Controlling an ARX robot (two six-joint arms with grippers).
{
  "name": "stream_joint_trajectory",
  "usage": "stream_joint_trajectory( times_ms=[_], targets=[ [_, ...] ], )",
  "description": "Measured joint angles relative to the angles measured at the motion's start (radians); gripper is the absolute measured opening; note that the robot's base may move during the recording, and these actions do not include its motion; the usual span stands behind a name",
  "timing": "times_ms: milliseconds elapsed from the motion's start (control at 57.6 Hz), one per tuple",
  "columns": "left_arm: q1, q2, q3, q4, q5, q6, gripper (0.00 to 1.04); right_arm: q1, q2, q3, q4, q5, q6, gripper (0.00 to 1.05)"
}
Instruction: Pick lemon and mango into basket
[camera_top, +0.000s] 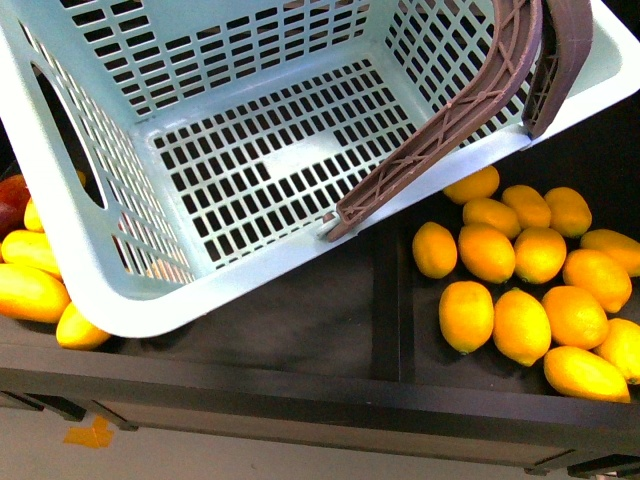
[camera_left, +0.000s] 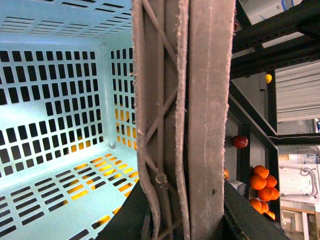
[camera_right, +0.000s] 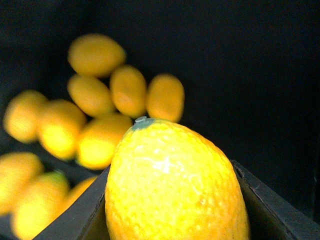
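Lemon (camera_right: 170, 175) is clamped in right claw (camera_right: 175, 212), handles (camera_left: 185, 100) in left claw (camera_left: 185, 227); carrying to basket (camera_top: 90, 250) at ten o'clock is required.

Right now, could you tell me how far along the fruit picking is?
Nothing is done: the basket is empty. In hand: the right gripper grips a lemon; the left gripper holds the basket handles. Left: drop the lemon in, then fetch a mango.

You see a pale teal slotted basket (camera_top: 260, 268) with brown latticed handles (camera_top: 450, 130); your lemon (camera_right: 175, 190) is pebbled bright yellow, its blurred tip perhaps greenish.
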Motion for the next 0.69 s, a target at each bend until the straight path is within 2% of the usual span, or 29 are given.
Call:
stream_joint_trajectory(
  times_ms=[104, 226, 451, 538, 694],
  targets=[
    [0.0, 0.0, 0.0, 0.0, 0.0, 0.0, 0.19, 0.067, -0.222, -0.131, 0.085, -0.073, 0.133, 0.55],
    [0.0, 0.0, 0.0, 0.0, 0.0, 0.0, 0.19, 0.169, -0.414, -0.206, 0.144, -0.059, 0.262, 0.55],
    [0.0, 0.0, 0.0, 0.0, -0.003, 0.0, 0.19, 0.418, -0.533, -0.172, 0.192, 0.135, 0.472, 0.55],
    [0.0, 0.0, 0.0, 0.0, -0.003, 0.0, 0.19, 0.519, -0.485, -0.141, 0.183, 0.218, 0.497, 0.55],
    [-0.001, 0.0, 0.0, 0.0, 0.001, 0.0, 0.19, 0.664, -0.372, -0.068, 0.181, 0.306, 0.527, 0.55]
  ],
)
